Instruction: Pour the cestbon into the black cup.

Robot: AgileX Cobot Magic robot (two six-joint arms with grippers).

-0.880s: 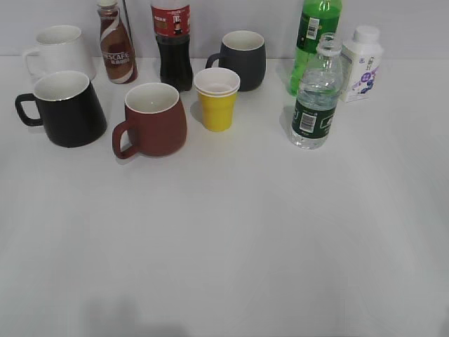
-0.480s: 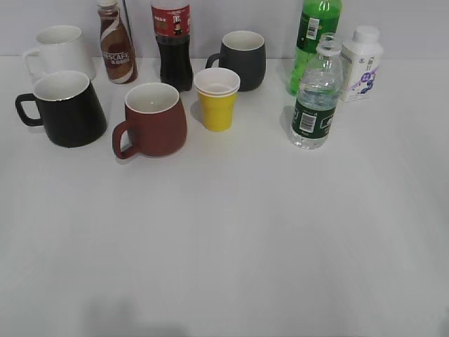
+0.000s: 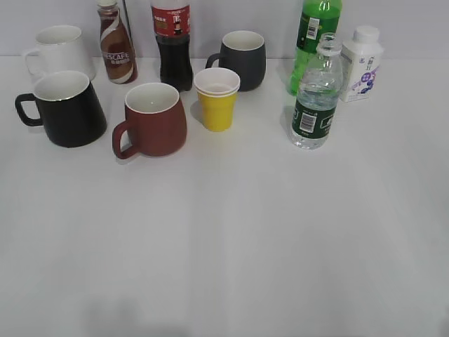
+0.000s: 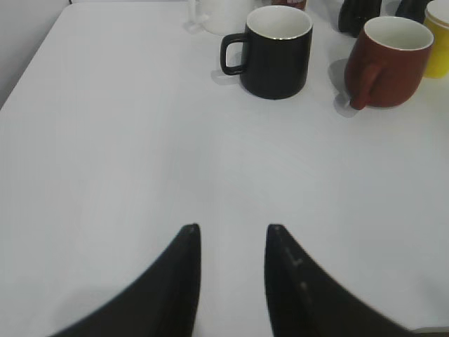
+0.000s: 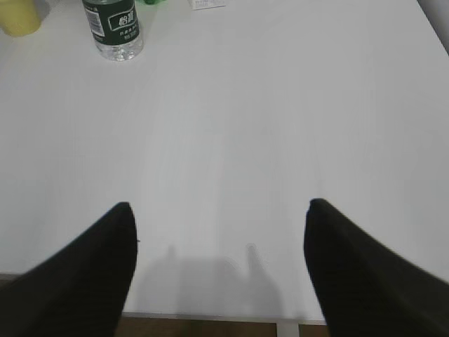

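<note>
The cestbon [image 3: 316, 95], a clear ribbed bottle with a dark green label and no cap, stands upright at the right of the table; its lower part shows in the right wrist view [image 5: 114, 28]. The black cup [image 3: 66, 109], glossy with a white inside and handle to the left, stands at the far left, also in the left wrist view [image 4: 273, 50]. My left gripper [image 4: 231, 228] is open and empty above bare table, well short of the cup. My right gripper [image 5: 219, 205] is wide open and empty near the table's front edge. Neither gripper shows in the exterior view.
A red-brown mug [image 3: 153, 119], a yellow cup [image 3: 217, 98], a dark grey mug [image 3: 243, 60], a white mug [image 3: 58, 49], a Nescafe bottle [image 3: 116, 43], a cola bottle [image 3: 172, 43], a green soda bottle [image 3: 313, 38] and a white milk bottle [image 3: 362, 63] stand at the back.
</note>
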